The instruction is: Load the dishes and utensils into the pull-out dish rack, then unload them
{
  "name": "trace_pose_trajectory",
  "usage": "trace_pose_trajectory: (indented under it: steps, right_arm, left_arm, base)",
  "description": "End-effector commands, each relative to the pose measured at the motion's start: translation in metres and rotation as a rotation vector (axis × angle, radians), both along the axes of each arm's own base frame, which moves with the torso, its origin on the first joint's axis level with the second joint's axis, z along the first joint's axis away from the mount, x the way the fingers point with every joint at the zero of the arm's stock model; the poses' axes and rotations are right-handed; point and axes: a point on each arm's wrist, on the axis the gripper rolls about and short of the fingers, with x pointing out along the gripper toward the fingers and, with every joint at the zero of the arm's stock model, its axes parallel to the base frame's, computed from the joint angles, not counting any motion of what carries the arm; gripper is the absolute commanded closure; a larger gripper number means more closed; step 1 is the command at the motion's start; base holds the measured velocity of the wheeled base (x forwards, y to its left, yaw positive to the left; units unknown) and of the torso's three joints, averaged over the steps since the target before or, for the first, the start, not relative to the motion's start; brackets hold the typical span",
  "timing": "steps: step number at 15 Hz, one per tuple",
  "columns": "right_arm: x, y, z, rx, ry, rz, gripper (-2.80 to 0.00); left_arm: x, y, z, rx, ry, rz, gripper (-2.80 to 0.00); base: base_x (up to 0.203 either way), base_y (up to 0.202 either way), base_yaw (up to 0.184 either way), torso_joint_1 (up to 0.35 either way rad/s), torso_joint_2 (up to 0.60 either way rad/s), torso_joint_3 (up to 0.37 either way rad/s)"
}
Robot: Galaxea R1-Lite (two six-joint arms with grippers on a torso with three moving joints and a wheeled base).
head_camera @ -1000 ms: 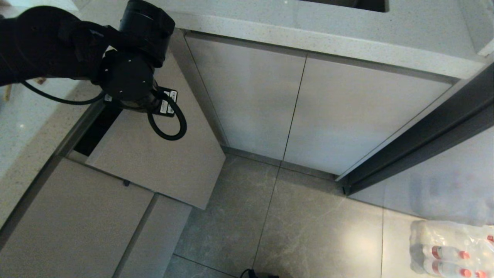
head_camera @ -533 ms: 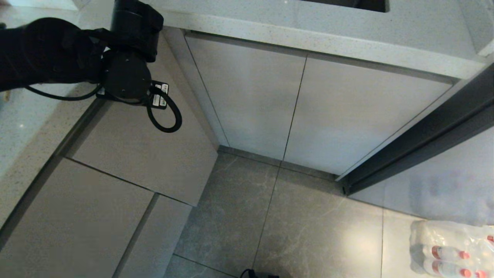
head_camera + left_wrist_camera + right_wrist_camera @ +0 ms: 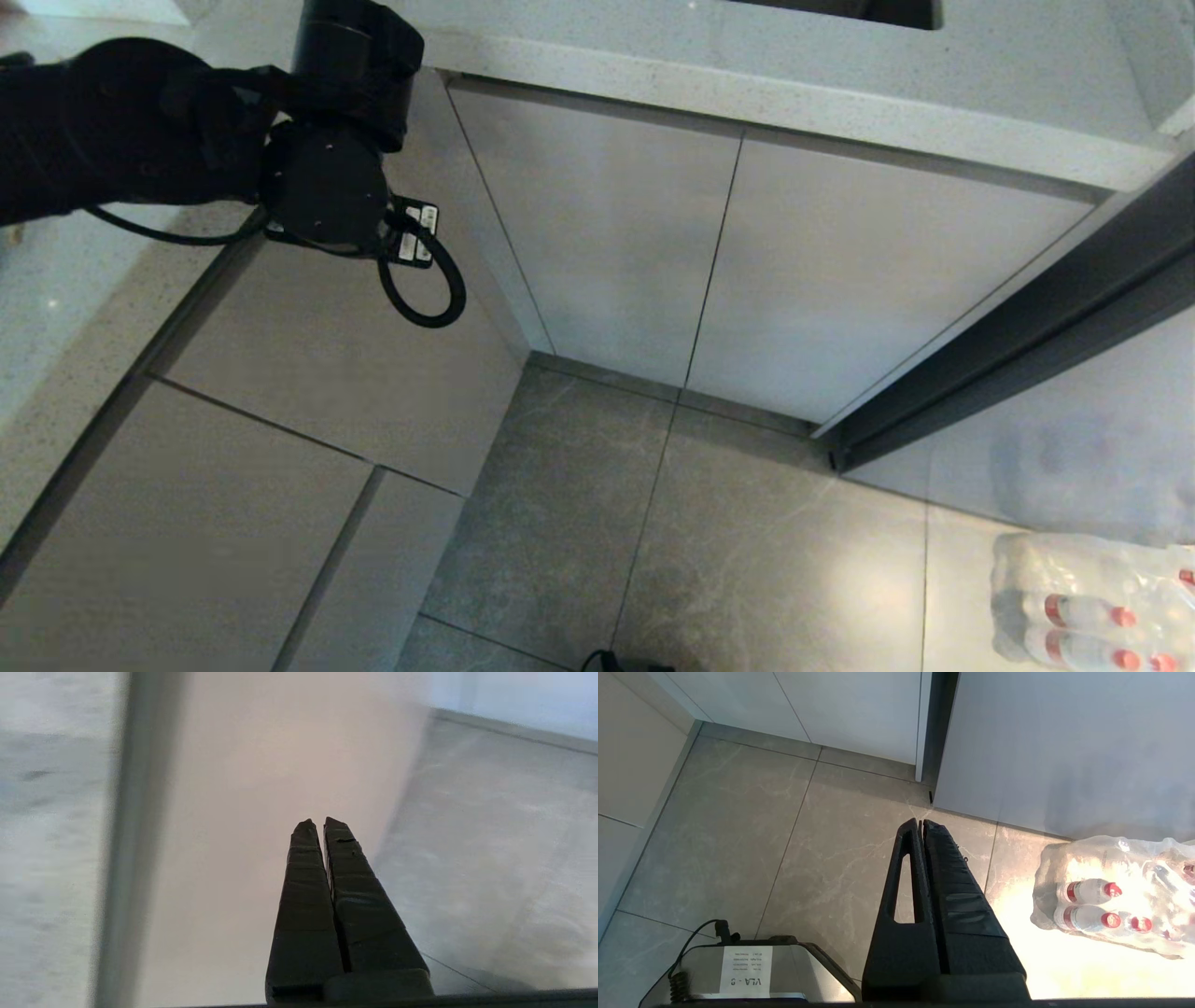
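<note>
Now hovering close off the beige front panel (image 3: 327,373) of the pull-out dish rack, left gripper (image 3: 320,823) with fingers pressed together and empty, likely as a blunt pusher. Sitting flush with the neighbouring cabinet fronts, where a second ago standing ajar with a dark gap along its upper edge. Hanging parked over the floor tiles (image 3: 784,835), right gripper (image 3: 920,823) likewise closed and empty. Showing no dishes, only the tip of a wooden utensil on the countertop.
</note>
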Motion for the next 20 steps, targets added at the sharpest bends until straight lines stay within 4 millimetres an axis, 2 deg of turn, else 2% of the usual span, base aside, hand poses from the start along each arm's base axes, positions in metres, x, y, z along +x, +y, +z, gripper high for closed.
trace_pose_trajectory:
  steps: [1, 5, 8, 11, 14, 17, 20]
  right_arm:
    - [0.0, 0.0, 0.0, 0.0, 0.001, 0.0, 0.0]
    - [0.0, 0.0, 0.0, 0.0, 0.001, 0.0, 0.0]
    - [0.0, 0.0, 0.0, 0.0, 0.001, 0.0, 0.0]
    - [0.0, 0.0, 0.0, 0.0, 0.0, 0.0, 0.0]
    - [0.0, 0.0, 0.0, 0.0, 0.0, 0.0, 0.0]
    - [0.0, 0.0, 0.0, 0.0, 0.001, 0.0, 0.0]
    - [0.0, 0.0, 0.0, 0.0, 0.001, 0.0, 0.0]
  left_arm:
    - [-0.007, -0.005, 0.004, -0.011, -0.007, -0.032, 0.0]
    - [-0.029, -0.007, 0.021, -0.12, -0.02, -0.217, 0.0]
    - [-0.059, 0.01, 0.049, -0.268, -0.052, -0.454, 0.0]
    - [-0.104, 0.04, 0.077, -0.413, -0.127, -0.598, 0.0]
    - [-0.151, 0.085, 0.093, -0.474, -0.227, -0.603, 0.0]
    - [-0.196, 0.128, 0.092, -0.458, -0.319, -0.496, 0.0]
    - [-0.248, 0.14, 0.083, -0.38, -0.384, -0.463, 0.0]
  base:
    - [0.0, 0.0, 0.0, 0.0, 0.0, 0.0]
    - [0.0, 0.0, 0.0, 0.0, 0.0, 0.0]
    - [0.0, 0.0, 0.0, 0.0, 0.0, 0.0]
    - [0.0, 0.0, 0.0, 0.0, 0.0, 0.0]
    - [0.0, 0.0, 0.0, 0.0, 0.0, 0.0]
    - [0.0, 0.0, 0.0, 0.0, 0.0, 0.0]
    - [0.0, 0.0, 0.0, 0.0, 0.0, 0.0]
